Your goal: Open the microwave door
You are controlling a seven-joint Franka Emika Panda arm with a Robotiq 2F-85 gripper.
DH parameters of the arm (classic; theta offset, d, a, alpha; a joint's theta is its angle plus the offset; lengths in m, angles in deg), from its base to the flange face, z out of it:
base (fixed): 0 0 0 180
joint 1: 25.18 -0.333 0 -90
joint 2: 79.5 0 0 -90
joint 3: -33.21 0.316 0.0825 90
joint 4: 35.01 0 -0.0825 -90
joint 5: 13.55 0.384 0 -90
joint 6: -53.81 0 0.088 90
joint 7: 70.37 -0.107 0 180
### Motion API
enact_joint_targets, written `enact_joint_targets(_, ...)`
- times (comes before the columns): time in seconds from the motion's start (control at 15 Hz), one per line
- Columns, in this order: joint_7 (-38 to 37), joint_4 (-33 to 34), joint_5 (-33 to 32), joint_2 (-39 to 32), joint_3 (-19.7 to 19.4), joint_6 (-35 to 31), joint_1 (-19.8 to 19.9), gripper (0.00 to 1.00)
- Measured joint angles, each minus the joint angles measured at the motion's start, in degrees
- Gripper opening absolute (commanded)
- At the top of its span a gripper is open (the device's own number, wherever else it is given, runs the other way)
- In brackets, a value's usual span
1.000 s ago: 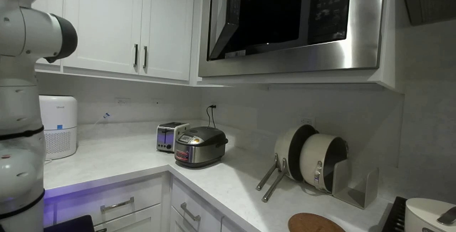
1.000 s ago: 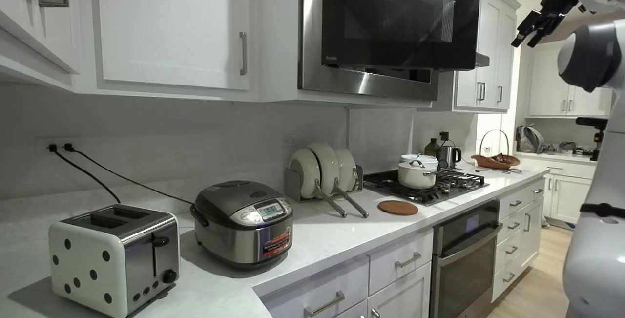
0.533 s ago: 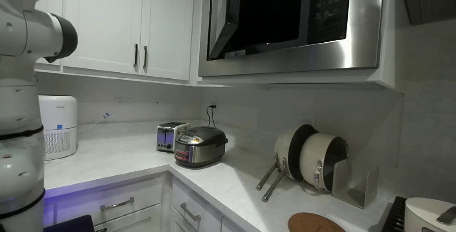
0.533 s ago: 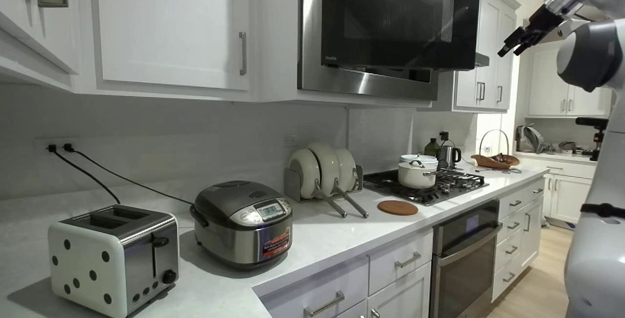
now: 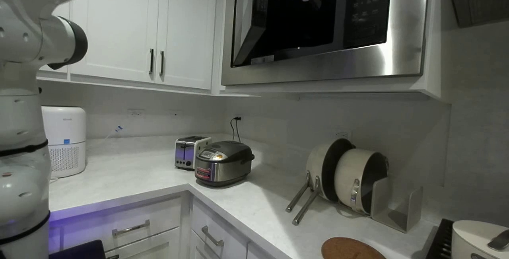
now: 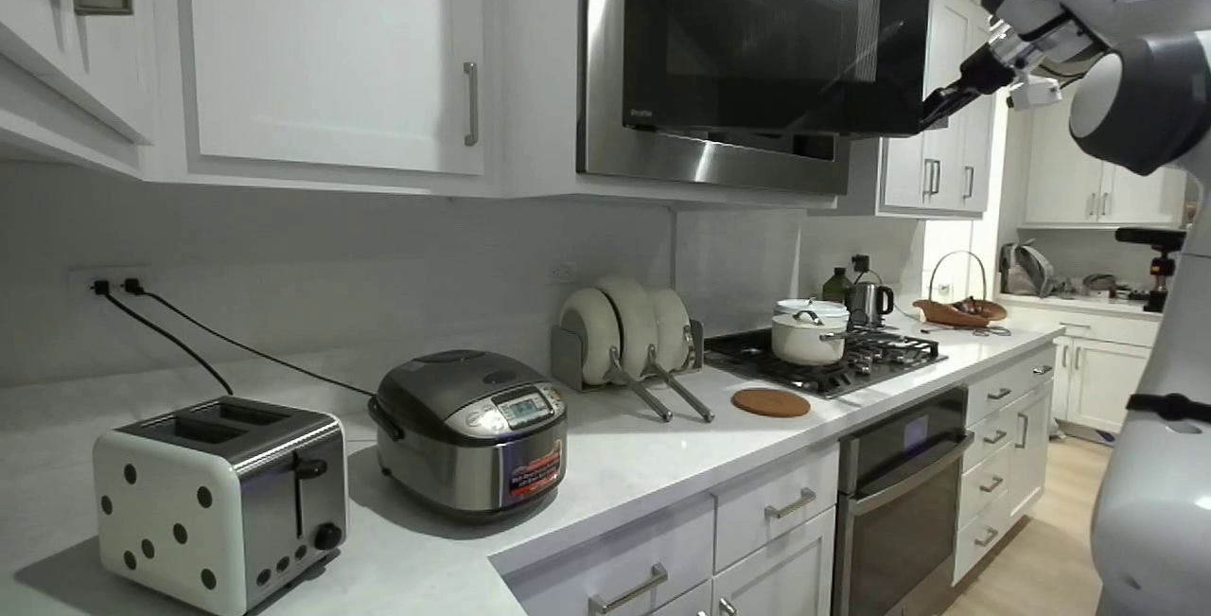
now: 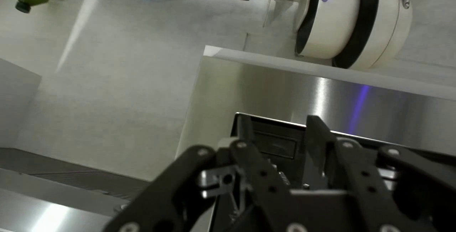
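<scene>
The microwave door (image 6: 776, 39) stands swung part way out, its dark glass face showing in an exterior view. Its edge and inner side (image 5: 245, 28) show in an exterior view, left of the microwave's dark front. At the door's free edge is my gripper (image 6: 927, 118); whether it touches the door I cannot tell. In the wrist view my gripper (image 7: 279, 123) has a clear gap between its fingers (image 7: 317, 135), with nothing seen held. Behind them lie the microwave's dark panel (image 7: 274, 144) and steel frame (image 7: 270, 93). I cannot make out the door there.
White cabinets (image 6: 331, 48) flank the microwave. On the counter below stand a toaster (image 6: 170, 502), a rice cooker (image 6: 473, 446), upright pans (image 6: 588, 332) and a cork mat (image 6: 771, 402). A white pot (image 6: 807, 340) sits on the stove.
My gripper has come leftward and down to the door's free edge in an exterior view, and its fingers look closer together. A reflection now shows in the microwave's dark front. The door has not moved.
</scene>
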Motion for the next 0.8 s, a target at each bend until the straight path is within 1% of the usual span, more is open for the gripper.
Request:
enact_joint_targets(0.07, 0.9, -0.7, 0.5, 0.2, 1.4, -0.8, 0.3, 0.05)
enact_joint_targets(0.13, 1.6, -1.2, 0.9, 0.4, 2.6, -1.1, 0.6, 0.00)
enact_joint_targets(0.47, 2.2, -2.1, 1.4, 2.7, 8.6, -1.1, 2.5, 0.00)
enact_joint_targets(0.6, 2.1, -2.1, 1.4, 3.7, 10.3, -0.2, 3.3, 0.00)
enact_joint_targets(0.8, 1.6, -2.1, 1.0, 5.5, 11.9, 2.1, 4.4, 0.00)
